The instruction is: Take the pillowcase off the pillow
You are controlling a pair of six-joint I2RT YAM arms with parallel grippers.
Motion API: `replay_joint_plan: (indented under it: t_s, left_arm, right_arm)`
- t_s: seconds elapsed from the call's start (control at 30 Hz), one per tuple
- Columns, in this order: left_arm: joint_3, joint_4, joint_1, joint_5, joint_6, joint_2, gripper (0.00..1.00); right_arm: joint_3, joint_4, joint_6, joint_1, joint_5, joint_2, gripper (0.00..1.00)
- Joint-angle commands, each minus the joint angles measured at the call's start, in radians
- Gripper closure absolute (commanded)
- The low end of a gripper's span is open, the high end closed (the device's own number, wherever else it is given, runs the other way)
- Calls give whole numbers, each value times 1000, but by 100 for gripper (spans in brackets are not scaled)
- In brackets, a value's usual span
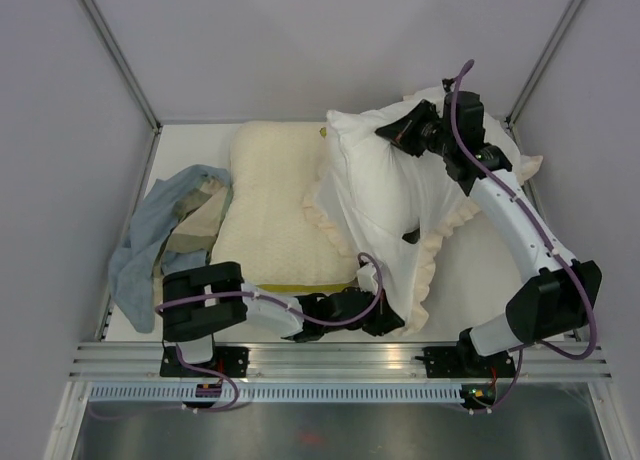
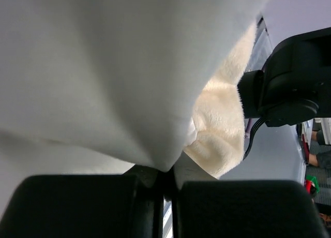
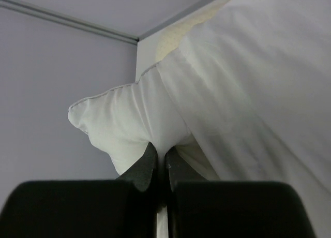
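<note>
Plump white rectangular pillow [image 1: 385,200]: 2 o'clock on table [image 1: 190,145], over cream-frilled plush pillowcase [image 1: 432,265]. Right gripper [image 3: 161,154] pinches its 12 o'clock corner, left gripper [image 2: 166,172] the case's 6 o'clock edge. Left holds case down; right pulls pillow out.

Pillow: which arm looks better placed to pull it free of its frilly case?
Probably the right. The right gripper is shut on the far corner of the pillow, outside the pillowcase; the left gripper pinches white cloth at the near edge, suited to anchoring.
</note>
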Motion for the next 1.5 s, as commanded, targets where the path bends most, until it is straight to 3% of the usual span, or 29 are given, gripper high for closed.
replay_joint_plan:
  t_s: [0.0, 0.3, 0.53, 1.03, 1.47]
  left_arm:
    - [11, -96, -59, 90, -14, 35, 98]
    - [92, -243, -73, 92, -8, 97, 98]
    - [126, -236, -73, 162, -4, 152, 98]
    - [183, -293, -71, 205, 18, 197, 98]
    - [192, -276, -73, 225, 4, 224, 98]
  right_arm:
    - [128, 219, 51, -84, 37, 3, 100]
    - [84, 284, 131, -230, -66, 17, 100]
    - [76, 330, 177, -339, -115, 26, 100]
    - [96, 402, 265, -476, -204, 101, 100]
    - [161, 354, 192, -503, -212, 138, 100]
